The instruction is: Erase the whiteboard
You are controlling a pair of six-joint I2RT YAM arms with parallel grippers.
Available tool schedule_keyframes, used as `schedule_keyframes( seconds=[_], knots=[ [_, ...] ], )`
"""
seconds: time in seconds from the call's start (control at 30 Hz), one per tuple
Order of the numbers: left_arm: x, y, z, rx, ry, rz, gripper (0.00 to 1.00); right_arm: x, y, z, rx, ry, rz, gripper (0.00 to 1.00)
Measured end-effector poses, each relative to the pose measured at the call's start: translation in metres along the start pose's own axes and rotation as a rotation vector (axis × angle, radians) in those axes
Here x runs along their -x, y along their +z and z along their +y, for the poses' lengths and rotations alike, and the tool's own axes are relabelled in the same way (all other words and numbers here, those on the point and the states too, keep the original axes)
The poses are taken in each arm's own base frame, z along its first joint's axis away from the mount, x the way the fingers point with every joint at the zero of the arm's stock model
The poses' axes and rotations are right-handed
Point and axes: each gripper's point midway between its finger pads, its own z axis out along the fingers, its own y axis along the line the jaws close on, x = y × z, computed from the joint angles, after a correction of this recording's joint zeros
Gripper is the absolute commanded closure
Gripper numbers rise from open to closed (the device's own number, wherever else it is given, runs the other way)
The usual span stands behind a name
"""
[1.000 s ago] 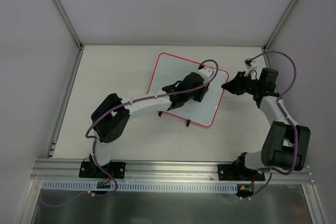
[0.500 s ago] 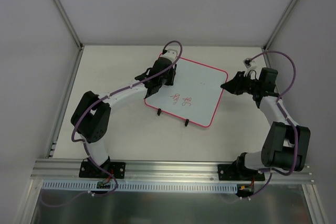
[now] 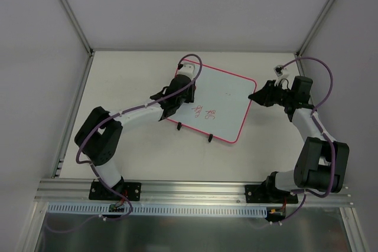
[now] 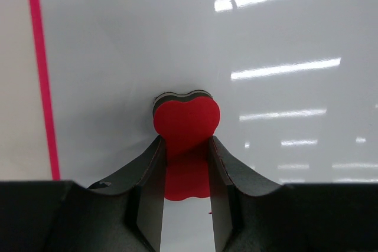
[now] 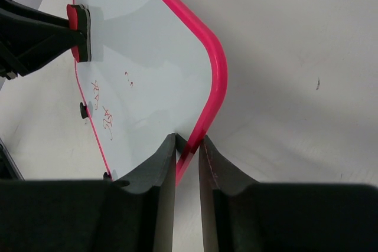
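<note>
Pinching the pink frame of the whiteboard from both sides, my right pincer grips the board at its right-hand edge, just past a rounded corner. In my right wrist view the frame sweeps down from the upper middle and ends between my two dark fingers at the bottom centre. From above, the board sits in the middle of the pale table, turned so that its lower edge slants down toward the right. It does not lie flat but is tipped up. My left pincer is closed on a small red eraser. The eraser's rounded end sticks out past my fingertips and is set against the glossy white surface, with a dark layer showing behind its red face. In my left wrist view the frame's pink line runs straight down the left side, so the eraser is near the board's left edge. In my right wrist view the same eraser shows at the upper left. A cluster of red handwritten marks lies in the lower middle of the board, apart from the eraser and to its lower right as seen from above. A fainter speck lies higher up toward the centre. Two small black feet jut out from the board's lower edge onto the table.
</note>
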Motion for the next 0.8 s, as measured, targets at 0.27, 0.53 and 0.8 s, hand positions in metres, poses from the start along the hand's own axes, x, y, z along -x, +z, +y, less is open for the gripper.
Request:
schedule_keyframes(
  seconds=[0.27,0.53,0.8],
  knots=[
    [-0.010,0.000,-0.083,-0.110,0.070,0.002,1.00,-0.005,-0.001,-0.007,-0.031,0.014,0.004,1.00],
    [-0.018,-0.002,-0.117,-0.160,0.104,0.011,1.00,-0.005,-0.001,-0.008,-0.034,0.011,0.002,1.00],
    [-0.007,0.000,-0.105,-0.131,0.153,0.026,1.00,-0.004,-0.001,-0.006,-0.024,0.007,0.000,1.00]
  ],
)
